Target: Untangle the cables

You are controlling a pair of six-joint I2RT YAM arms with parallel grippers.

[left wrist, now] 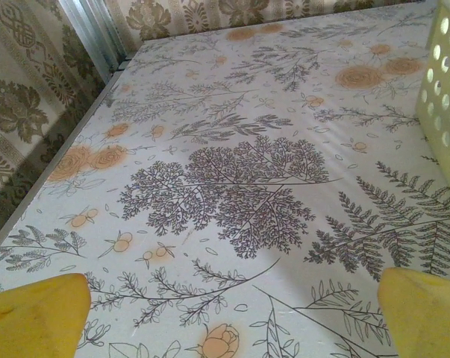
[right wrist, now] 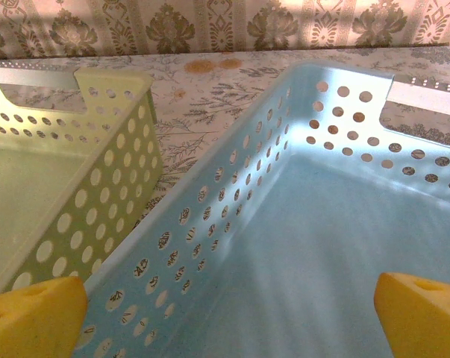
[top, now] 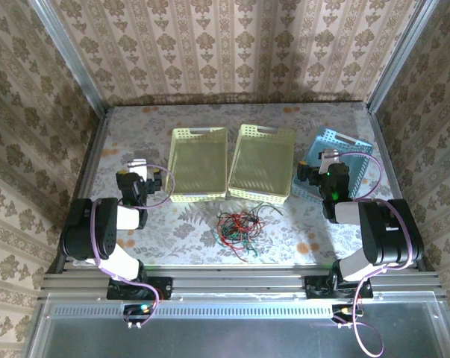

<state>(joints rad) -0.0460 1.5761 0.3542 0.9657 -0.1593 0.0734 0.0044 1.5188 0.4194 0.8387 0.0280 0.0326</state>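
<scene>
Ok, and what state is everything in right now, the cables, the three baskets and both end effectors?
Cables: tangled in one heap on the table, untouched.
Left yellow basket: upright, empty.
Middle yellow basket: upright, empty.
Blue basket: empty where visible.
Left end effector: open, holding nothing, over bare table.
Right end effector: open, holding nothing, above the blue basket.

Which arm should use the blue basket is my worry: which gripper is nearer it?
Right. The right gripper hovers over the blue basket, open; the left gripper sits beyond the yellow baskets.
</scene>
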